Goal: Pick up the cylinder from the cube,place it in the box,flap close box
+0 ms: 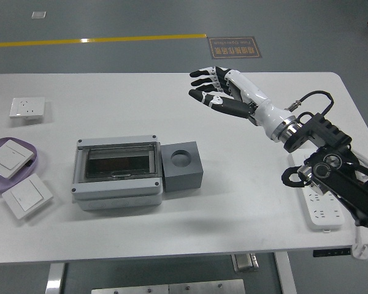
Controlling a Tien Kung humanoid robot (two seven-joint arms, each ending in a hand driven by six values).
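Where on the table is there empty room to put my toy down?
The front strip of the white table, below the box and cube, is bare. So is the back middle, between the socket plate and the right hand. The left side is crowded with switches; a power strip fills the right edge.
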